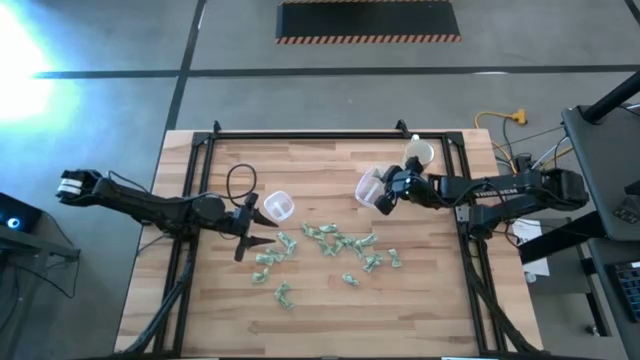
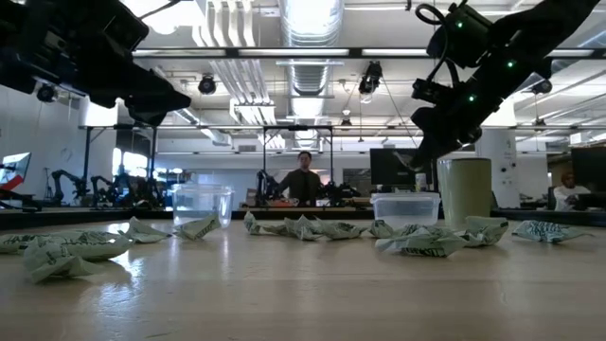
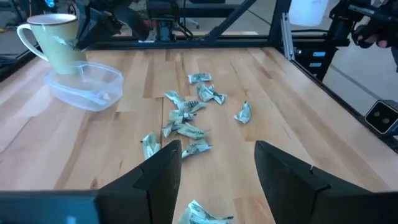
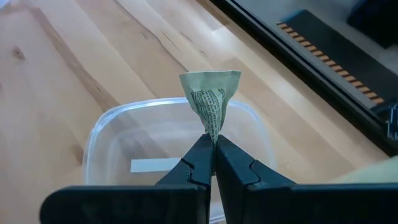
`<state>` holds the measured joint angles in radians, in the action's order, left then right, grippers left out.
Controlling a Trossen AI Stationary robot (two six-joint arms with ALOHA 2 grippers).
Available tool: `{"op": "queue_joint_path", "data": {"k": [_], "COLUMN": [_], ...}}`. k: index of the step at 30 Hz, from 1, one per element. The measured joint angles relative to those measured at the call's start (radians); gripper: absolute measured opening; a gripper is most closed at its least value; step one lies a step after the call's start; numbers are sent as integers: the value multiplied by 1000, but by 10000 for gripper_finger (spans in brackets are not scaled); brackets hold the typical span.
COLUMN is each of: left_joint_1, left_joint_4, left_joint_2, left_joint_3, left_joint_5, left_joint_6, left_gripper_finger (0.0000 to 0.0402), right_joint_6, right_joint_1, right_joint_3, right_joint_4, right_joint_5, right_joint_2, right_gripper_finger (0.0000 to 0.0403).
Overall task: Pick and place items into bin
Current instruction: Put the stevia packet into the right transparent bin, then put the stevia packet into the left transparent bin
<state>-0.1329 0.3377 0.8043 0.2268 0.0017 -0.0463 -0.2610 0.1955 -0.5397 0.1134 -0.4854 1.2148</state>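
Candy-like pieces (image 1: 335, 243), tiny, pale green and white, in crumpled wrappers, scattered over the middle of the light wooden table (image 1: 430, 310), from about 7 o'clock to 3 o'clock of its centre in the high view. One such wrapped piece (image 4: 210, 98) pinched upright in the tightly closed right hand (image 4: 213, 163), long axis vertical, directly above the clear plastic tub (image 4: 112, 134) at the table's 1 o'clock. Straight down from hand to bin, so likely only a release left for this piece. Left hand (image 3: 217, 163) partly open, holding nothing, hovering near 9 o'clock beside a second clear plastic tub (image 1: 277, 206), nearest pieces lying just ahead of its fingers at 3 o'clock. Tall cream-coloured cup (image 2: 465, 191) standing behind the right-side tub. Tub bottom partly masked by the right fingers; contents hard to make out.
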Motion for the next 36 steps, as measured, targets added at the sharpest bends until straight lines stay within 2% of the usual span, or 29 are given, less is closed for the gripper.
{"op": "queue_joint_path", "data": {"k": [9, 18, 23, 29, 36], "left_joint_1": [0, 0, 0, -7, -41], "left_joint_4": [-1, -2, -80, -260, -240], "left_joint_2": [37, 58, 65, 65, 154], "left_joint_3": [2, 3, 2, 7, 11], "left_joint_5": [0, 2, 4, 2, -19], "left_joint_6": [-1, -17, -32, -98, -88], "left_gripper_finger": [187, 187, 187, 187, 187], "right_joint_6": [50, 86, 134, 223, 292], "right_joint_1": [-1, -1, -10, -64, -119], "right_joint_3": [51, 53, 16, -15, -29], "right_joint_4": [-116, -155, -157, -155, -154], "right_joint_5": [1, 33, 67, 136, 146], "right_joint_2": [0, 0, -2, -2, -3], "right_gripper_finger": [14, 105, 137, 141, 125]}}
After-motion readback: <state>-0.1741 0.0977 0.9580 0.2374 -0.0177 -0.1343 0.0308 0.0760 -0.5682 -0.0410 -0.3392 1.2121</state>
